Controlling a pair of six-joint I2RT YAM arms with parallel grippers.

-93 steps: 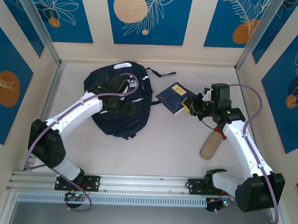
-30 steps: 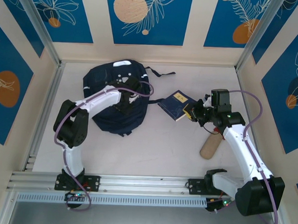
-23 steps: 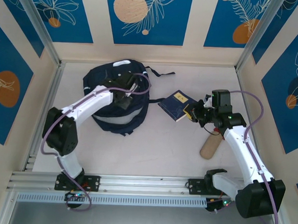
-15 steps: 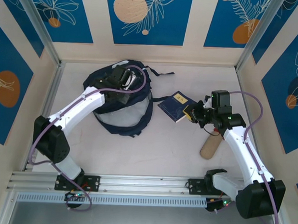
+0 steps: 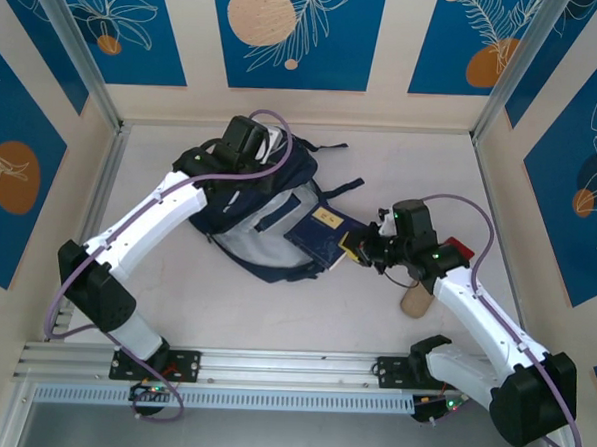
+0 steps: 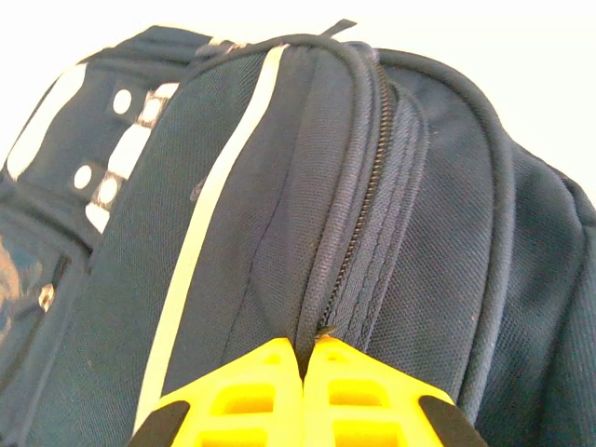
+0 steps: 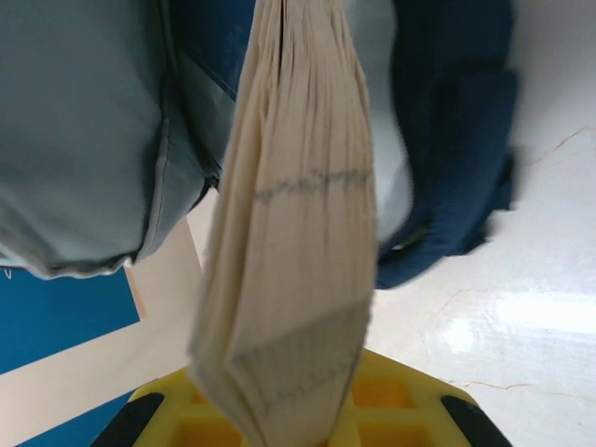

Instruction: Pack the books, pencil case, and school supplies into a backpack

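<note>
The navy backpack (image 5: 265, 197) lies at the back left with its mouth pulled open and pale grey lining (image 5: 245, 246) showing. My left gripper (image 5: 247, 159) sits over its top edge. In the left wrist view the left gripper (image 6: 310, 343) is shut on a fold of the backpack (image 6: 233, 186) beside the zipper. My right gripper (image 5: 357, 249) is shut on a dark book (image 5: 321, 235) with a yellow label, whose far end reaches the open mouth. The right wrist view shows the book's page edges (image 7: 298, 233) clamped in the right gripper (image 7: 289, 414). A tan cylindrical pencil case (image 5: 415, 300) lies under the right arm.
A small red object (image 5: 457, 250) lies right of the right wrist. Black straps (image 5: 328, 145) trail from the backpack's back right. Walls enclose the table on three sides, and a metal rail (image 5: 291, 368) runs along the near edge.
My left gripper has shut on the backpack's top edge and pulled it back, opening the mouth. My right gripper has carried the book left to that opening.
</note>
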